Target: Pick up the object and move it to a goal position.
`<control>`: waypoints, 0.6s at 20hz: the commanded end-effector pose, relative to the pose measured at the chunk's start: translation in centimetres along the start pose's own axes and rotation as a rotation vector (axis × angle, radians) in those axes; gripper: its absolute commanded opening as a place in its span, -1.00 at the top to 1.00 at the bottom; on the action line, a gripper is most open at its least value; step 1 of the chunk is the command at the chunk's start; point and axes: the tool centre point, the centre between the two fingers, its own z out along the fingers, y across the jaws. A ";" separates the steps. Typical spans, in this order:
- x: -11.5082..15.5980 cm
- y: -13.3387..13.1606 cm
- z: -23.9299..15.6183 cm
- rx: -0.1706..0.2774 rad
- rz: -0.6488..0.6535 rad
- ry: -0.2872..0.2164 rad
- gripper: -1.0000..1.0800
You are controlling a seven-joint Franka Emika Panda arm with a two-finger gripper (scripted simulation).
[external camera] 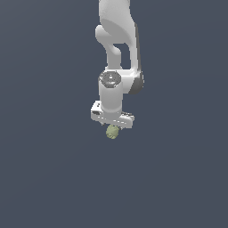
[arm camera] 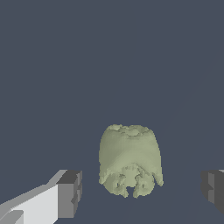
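hovering over the object (arm camera: 130, 161), tool (arm camera: 142, 190) spread wide.

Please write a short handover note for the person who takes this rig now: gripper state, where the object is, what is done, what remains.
Gripper: open, fingers apart on both sides of the object, not touching it.
Object: the small lumpy olive-green blob sits between the dark finger pads; in the exterior view it shows just under the white gripper.
Done: gripper placed around the blob.
Left: close, lift, carry to the goal. No goal marker is visible.

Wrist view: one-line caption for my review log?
Open gripper straddles the lumpy olive-green object, dark finger pads clear of it on both sides.
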 end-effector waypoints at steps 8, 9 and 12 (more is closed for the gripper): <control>-0.3 -0.1 0.9 -0.001 0.025 0.000 -0.92; -0.3 -0.1 1.0 -0.001 0.025 0.000 -0.92; -0.3 -0.1 2.0 -0.001 0.025 0.000 -0.92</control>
